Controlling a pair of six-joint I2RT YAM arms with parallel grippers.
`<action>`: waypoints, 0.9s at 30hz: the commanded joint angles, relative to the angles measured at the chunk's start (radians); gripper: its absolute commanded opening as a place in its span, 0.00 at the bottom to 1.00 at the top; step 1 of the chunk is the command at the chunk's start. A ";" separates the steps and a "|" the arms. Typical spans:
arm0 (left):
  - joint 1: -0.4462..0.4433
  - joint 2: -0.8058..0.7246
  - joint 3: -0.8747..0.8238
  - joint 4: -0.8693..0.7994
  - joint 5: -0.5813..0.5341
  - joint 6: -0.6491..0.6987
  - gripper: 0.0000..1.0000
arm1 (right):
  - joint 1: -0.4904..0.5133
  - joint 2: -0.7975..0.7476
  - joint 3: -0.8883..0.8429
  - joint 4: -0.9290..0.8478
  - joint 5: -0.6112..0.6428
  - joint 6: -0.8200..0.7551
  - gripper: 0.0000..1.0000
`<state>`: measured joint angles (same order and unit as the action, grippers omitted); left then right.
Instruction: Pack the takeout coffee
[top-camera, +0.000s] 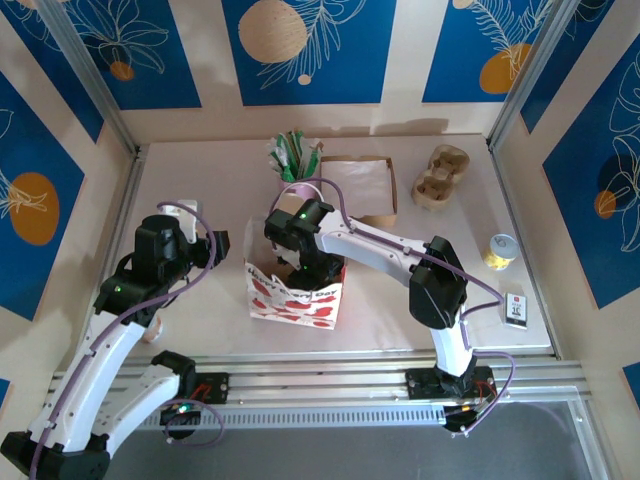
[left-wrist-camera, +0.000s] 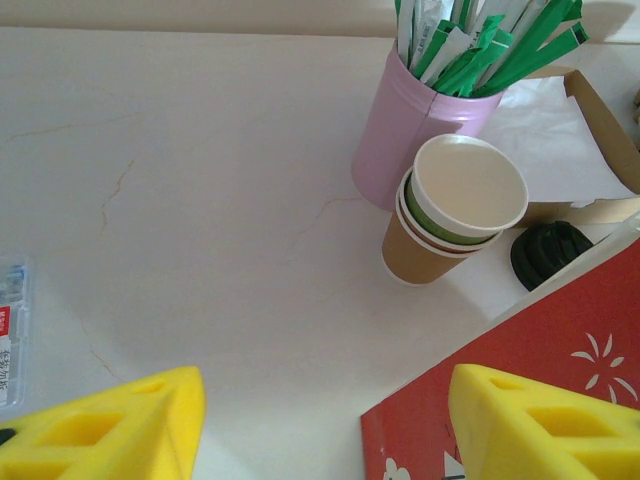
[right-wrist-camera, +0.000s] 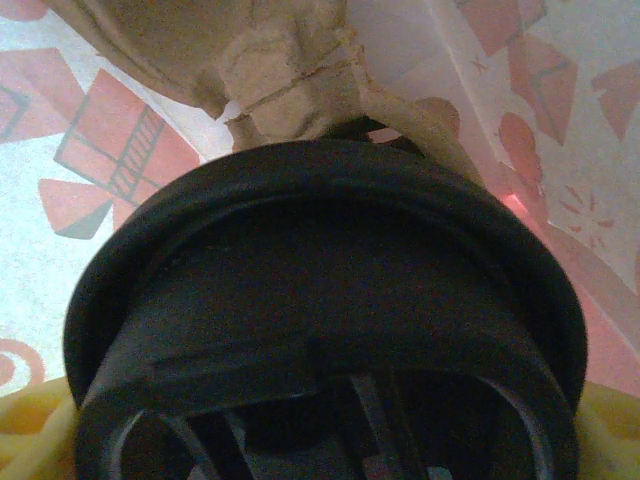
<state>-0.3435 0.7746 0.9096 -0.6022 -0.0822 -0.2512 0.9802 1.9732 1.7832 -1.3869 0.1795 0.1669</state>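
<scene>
Grips the coffee (right-wrist-camera: 320, 300) with the right tool (right-wrist-camera: 318, 445): jaws spread wide, one yellow pad (right-wrist-camera: 25, 435) tight at each side, just under the black lid's rim. Holds it low inside the bag (top-camera: 298, 300) at mid worktop (top-camera: 200, 170), upright, lid toward the wrist camera, long axis running straight down to the bag floor; cup wall hidden beneath the lid. No print to read on the lid, just a raised bar and a sunken centre. Just beyond the lid, a torn tan pulp piece (right-wrist-camera: 280, 70); touching or not, cannot tell. Around that, white bag walls with red gift-box prints. On the bag's front rim, from above, a line of dark script, too small to read. Left of the bag, the left tool (left-wrist-camera: 322, 400), open, empty, above bare worktop. Ahead of it, stacked cups (left-wrist-camera: 455, 215), a green-banded one nested in a tan one, upright, just beside a pink tin (left-wrist-camera: 405, 135) of green and white sachets. Just right of the cups, a loose lid (left-wrist-camera: 550, 255) beside a brown box (left-wrist-camera: 600, 120) lined with white paper. At the wrist view's left edge, a clear packet (left-wrist-camera: 10, 320) with a red strip of white characters, cut off. Far right, a pulp carrier (top-camera: 440, 178), a yellow can (top-camera: 500, 250) and a dark card (top-camera: 515, 310) with a white label, unreadable.
</scene>
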 joint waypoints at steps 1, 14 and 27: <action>-0.009 -0.005 0.008 -0.007 0.012 0.025 0.65 | -0.004 -0.003 -0.022 -0.006 0.023 0.020 0.58; -0.010 -0.005 0.009 -0.008 0.012 0.025 0.65 | -0.012 -0.007 -0.023 -0.009 0.055 0.033 0.59; -0.010 -0.003 0.009 -0.006 0.012 0.026 0.65 | -0.014 -0.006 -0.022 -0.008 0.057 0.031 0.59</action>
<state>-0.3435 0.7746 0.9096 -0.6025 -0.0822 -0.2512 0.9764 1.9728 1.7832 -1.3872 0.1986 0.1852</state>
